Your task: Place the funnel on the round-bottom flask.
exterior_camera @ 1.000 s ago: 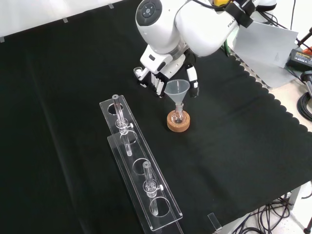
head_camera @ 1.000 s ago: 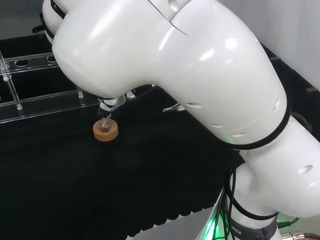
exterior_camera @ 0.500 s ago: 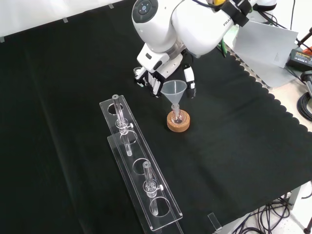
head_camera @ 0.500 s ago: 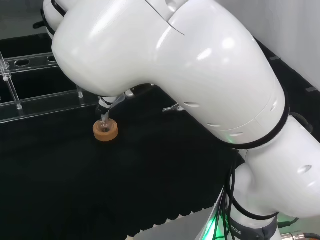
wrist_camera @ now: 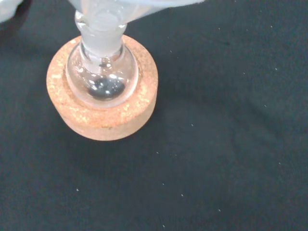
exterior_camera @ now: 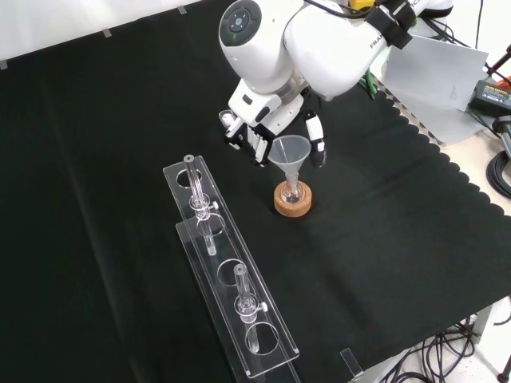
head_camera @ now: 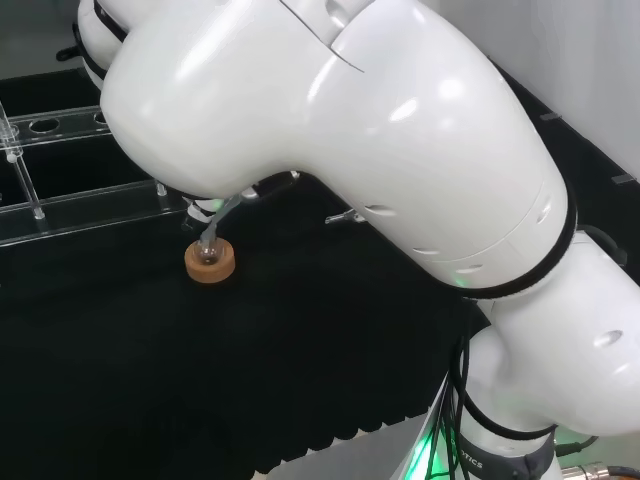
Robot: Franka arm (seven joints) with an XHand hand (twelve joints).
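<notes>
A small clear round-bottom flask (exterior_camera: pixel 292 191) stands on a cork ring (exterior_camera: pixel 293 204) near the middle of the cloth in the front view. A clear funnel (exterior_camera: pixel 289 151) stands above it with its stem in the flask's neck. The hand (exterior_camera: pixel 271 120) hangs just behind the funnel, fingers (exterior_camera: pixel 259 147) at one side of the rim and the thumb (exterior_camera: pixel 318 142) at the other, pinching it. In the wrist view the flask (wrist_camera: pixel 102 80) sits in the cork ring (wrist_camera: pixel 108 120) with the funnel (wrist_camera: pixel 120 6) blurred over its neck. The head view shows the cork ring (head_camera: pixel 210 264) below the arm's big link.
A long clear two-tier rack with two upright clear tubes lies left of and in front of the flask in the front view. In the head view the rack (head_camera: pixel 80 205) runs along the far left. Grey sheets and cables lie off the cloth's right edge.
In the front view the hand and funnel swung slightly left, tilting the funnel, then came back right and more upright. The stem stayed in the flask's neck.
</notes>
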